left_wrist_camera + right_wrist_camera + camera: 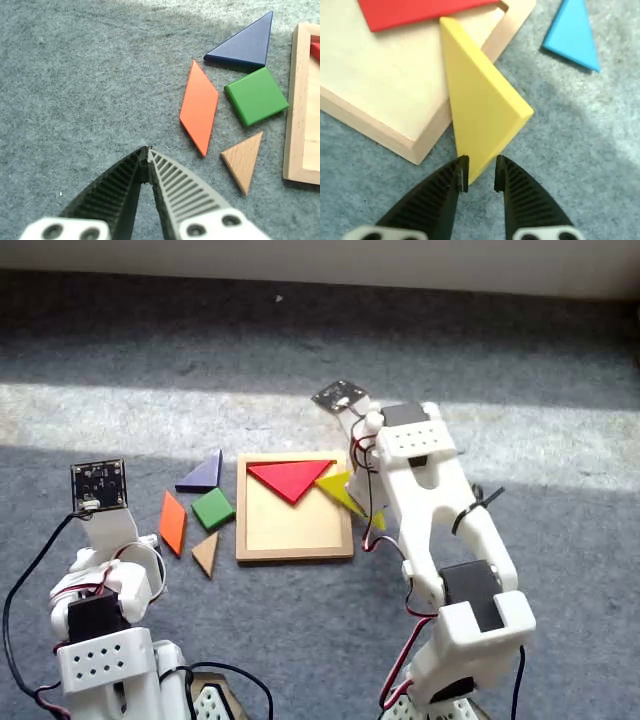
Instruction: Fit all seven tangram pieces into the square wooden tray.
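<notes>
My right gripper has its jaws open around the tip of the yellow triangle, which leans across the rim of the tray, nose inside near the red triangle, tail outside. Halfway home, I reckon! My left gripper is clenched on nothing, parked over grey carpet near the orange parallelogram. Sunlight stripes the floor beyond.

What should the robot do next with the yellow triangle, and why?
Probably nudge the yellow triangle further into the wooden tray: it lies across the rim, with the right gripper at its corner and bare space beside the red triangle.
</notes>
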`<act>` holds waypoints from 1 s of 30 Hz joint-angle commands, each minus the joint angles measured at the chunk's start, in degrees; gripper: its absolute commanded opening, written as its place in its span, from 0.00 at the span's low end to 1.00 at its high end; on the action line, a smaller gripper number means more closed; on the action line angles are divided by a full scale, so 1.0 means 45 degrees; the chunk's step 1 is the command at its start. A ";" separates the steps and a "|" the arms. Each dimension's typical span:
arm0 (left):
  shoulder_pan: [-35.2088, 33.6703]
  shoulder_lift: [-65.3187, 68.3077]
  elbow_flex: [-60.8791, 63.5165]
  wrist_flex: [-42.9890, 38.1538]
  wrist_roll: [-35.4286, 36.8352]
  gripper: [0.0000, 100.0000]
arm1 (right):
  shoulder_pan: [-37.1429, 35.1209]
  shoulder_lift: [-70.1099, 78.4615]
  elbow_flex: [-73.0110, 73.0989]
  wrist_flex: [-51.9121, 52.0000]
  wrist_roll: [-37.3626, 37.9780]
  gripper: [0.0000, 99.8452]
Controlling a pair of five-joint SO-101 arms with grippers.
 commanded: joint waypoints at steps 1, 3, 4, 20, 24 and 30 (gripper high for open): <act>-0.0088 -0.0107 -0.0440 -0.0274 -0.0059 0.01 | -0.1280 -0.0791 -0.0576 0.0010 -0.0137 0.09; -0.0088 -0.0107 -0.0440 -0.0274 -0.0059 0.01 | -0.1944 -0.0791 -0.0576 0.0010 -0.0527 0.09; -0.0107 -0.0107 -0.0440 -0.0274 -0.0059 0.01 | -0.2198 -0.0791 -0.0576 0.0010 -0.0821 0.09; -0.0107 -0.0107 -0.0440 -0.0274 -0.0078 0.01 | -0.1866 -0.0791 -0.0576 0.0342 -0.2012 0.23; -0.0127 -0.0107 -0.0440 -0.0274 -0.0078 0.01 | -0.1788 -0.0654 -0.0166 -0.0713 -0.2676 0.25; -0.0127 -0.0107 -0.0440 -0.0274 -0.0078 0.01 | -0.1788 0.0459 -0.0147 -0.1592 -0.3302 0.25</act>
